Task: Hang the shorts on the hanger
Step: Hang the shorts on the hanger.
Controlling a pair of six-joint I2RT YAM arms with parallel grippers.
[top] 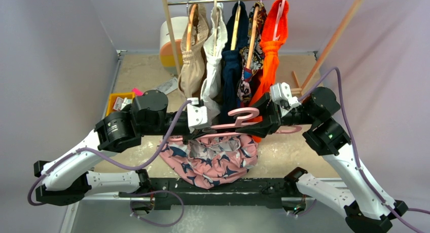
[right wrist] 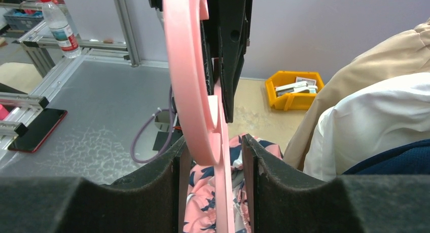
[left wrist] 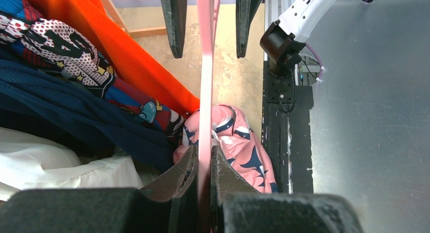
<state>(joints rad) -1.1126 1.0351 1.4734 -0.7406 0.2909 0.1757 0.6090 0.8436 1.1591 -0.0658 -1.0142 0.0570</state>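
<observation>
The left gripper (left wrist: 203, 151) pinches the pink hanger (top: 228, 125) tight, in the middle of the top view. The right gripper (right wrist: 215, 142) sits open around it (not touching). The shorts (top: 213, 159) lie just below. Held on one side only, the hanger could twist and slip.

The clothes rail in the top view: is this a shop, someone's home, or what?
Likely a robotics test lab, not a shop: a left arm and right arm bolted to a table, a small wooden rack of garments, and a yellow parts bin.
</observation>
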